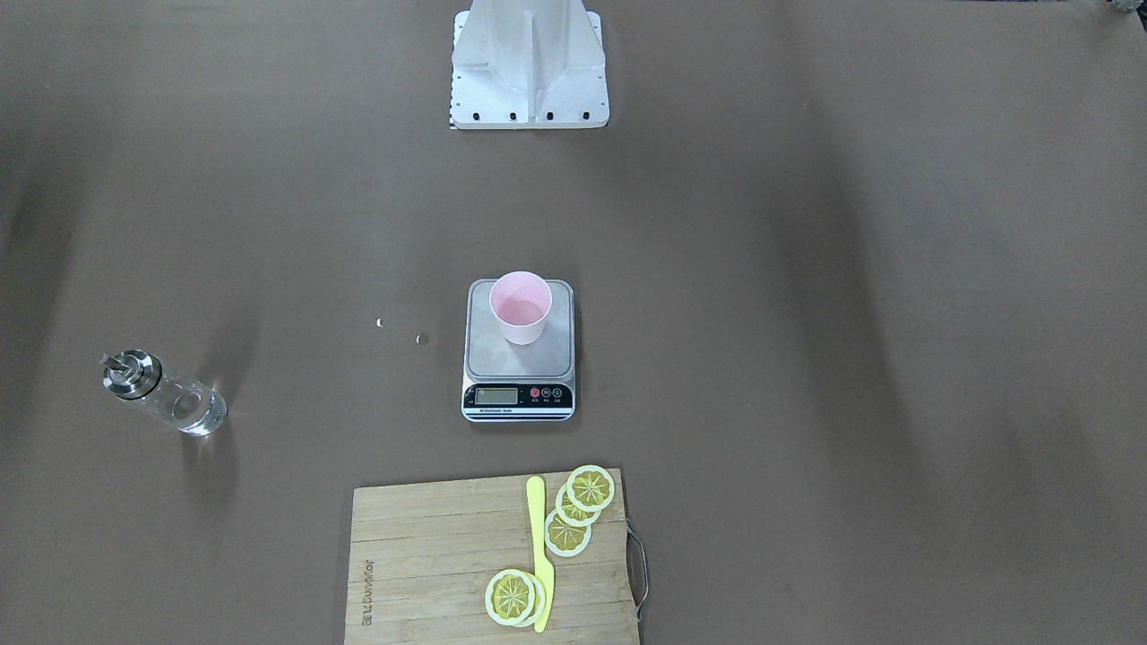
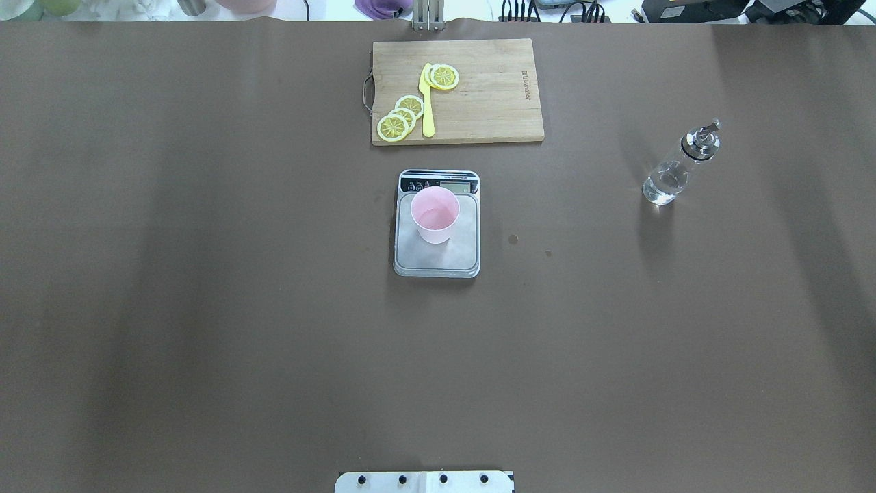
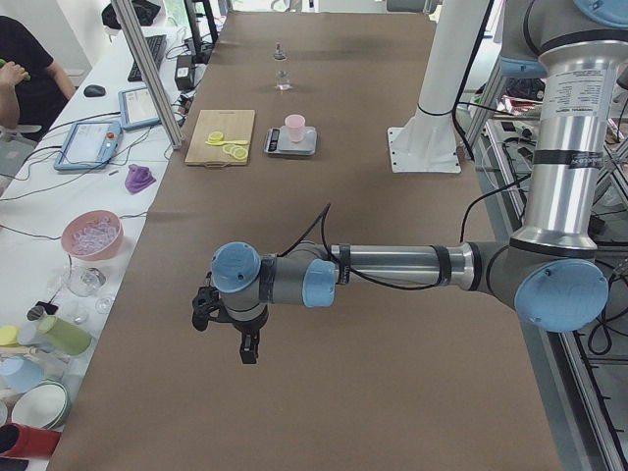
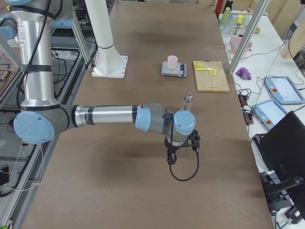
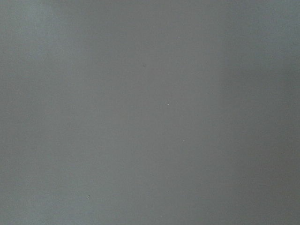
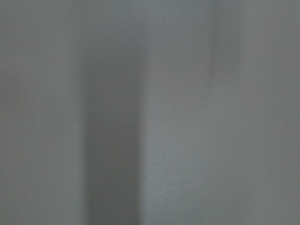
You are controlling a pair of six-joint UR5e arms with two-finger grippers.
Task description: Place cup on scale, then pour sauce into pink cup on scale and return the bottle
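Note:
The pink cup (image 1: 520, 307) (image 2: 434, 216) stands upright on the far half of the scale (image 1: 520, 363) (image 2: 438, 259) at the table's middle. The glass bottle (image 1: 166, 394) (image 2: 677, 168) stands upright by itself on the robot's right, and clear sauce (image 2: 660, 186) fills its lower part. Only the side views show the grippers. My left gripper (image 3: 226, 332) hangs over bare table far from the scale. My right gripper (image 4: 183, 150) hangs well away from the bottle (image 4: 187, 101). Whether either is open or shut, I cannot tell. Both wrist views show only bare table.
A wooden cutting board (image 2: 493, 96) with lemon slices (image 2: 404, 113) and a yellow knife (image 2: 427, 103) lies beyond the scale. Small drops (image 2: 512, 239) dot the table right of the scale. The robot's white base (image 1: 529, 81) stands at the near edge. A person (image 3: 25, 69) sits at a side desk.

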